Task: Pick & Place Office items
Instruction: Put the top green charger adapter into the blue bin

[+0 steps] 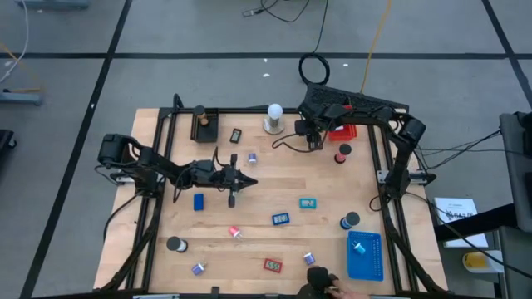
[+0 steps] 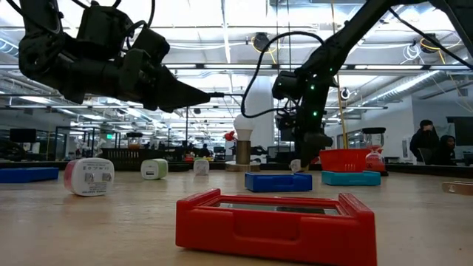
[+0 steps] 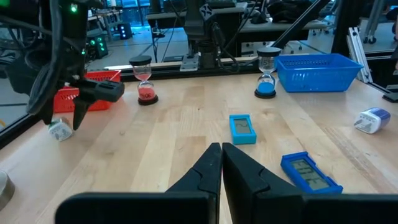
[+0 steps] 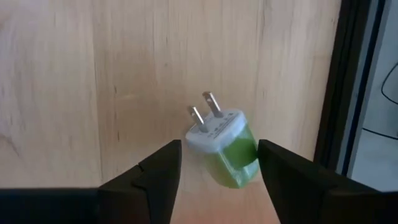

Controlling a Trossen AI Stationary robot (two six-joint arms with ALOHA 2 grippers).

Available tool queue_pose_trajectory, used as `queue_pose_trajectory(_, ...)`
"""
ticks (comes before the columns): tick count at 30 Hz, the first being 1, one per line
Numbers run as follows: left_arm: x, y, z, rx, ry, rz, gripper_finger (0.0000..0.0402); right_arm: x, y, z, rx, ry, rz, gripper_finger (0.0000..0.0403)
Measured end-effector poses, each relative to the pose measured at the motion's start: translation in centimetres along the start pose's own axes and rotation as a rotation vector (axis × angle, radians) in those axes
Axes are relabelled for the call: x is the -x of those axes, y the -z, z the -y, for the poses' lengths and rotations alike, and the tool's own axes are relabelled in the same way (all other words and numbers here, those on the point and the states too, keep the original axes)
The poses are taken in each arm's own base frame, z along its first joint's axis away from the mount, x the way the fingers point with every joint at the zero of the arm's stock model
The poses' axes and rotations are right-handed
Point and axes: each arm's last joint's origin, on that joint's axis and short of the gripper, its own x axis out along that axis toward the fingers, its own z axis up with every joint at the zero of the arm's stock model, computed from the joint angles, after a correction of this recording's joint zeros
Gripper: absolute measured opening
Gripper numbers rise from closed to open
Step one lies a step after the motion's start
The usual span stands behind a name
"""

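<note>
The right hand [image 4: 217, 163] hangs near the upper middle of the high view, just left of the red tray [image 1: 342, 131], with its fingers [image 4: 158, 171] spread apart. Between them, in its wrist view, a green and white plug [image 4: 222, 146] lies on the bare wood of the worktop [image 1: 266, 187], prongs toward the picture's upper left; it touches neither finger. In the low view this hand [image 2: 309, 151] points down behind a flat blue item [image 2: 278, 181], with the red tray [image 2: 344, 159] to its right. The left hand [image 1: 249, 182] is held above the worktop at the left middle of the high view, its fingers [image 3: 208, 168] pressed together on nothing. Its wrist view looks past two flat blue items [image 3: 242, 128] [image 3: 309, 172] to a red hourglass [image 3: 145, 79], a blue hourglass [image 3: 266, 73] and a blue basket [image 3: 317, 62] along the top. In the high view, small items lie scattered over the wood: a blue block [image 1: 199, 202], a red item [image 1: 273, 265] at the bottom middle, and the blue basket [image 1: 364, 256] at the lower right.
</note>
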Motion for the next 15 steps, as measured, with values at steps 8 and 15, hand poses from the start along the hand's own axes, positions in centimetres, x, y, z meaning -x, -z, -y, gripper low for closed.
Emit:
queue_pose_trajectory(8, 0.00, 0.01, 0.00, -0.001, 0.000, -0.001, 0.0021, 0.04, 0.38, -0.10, -0.069, -0.043, -0.013, 0.0149)
queue_pose_trajectory(15, 0.00, 0.05, 0.00, -0.001, 0.000, -0.005, 0.0021, 0.17, 0.59, -0.26, -0.263, -0.056, -0.045, 0.0115)
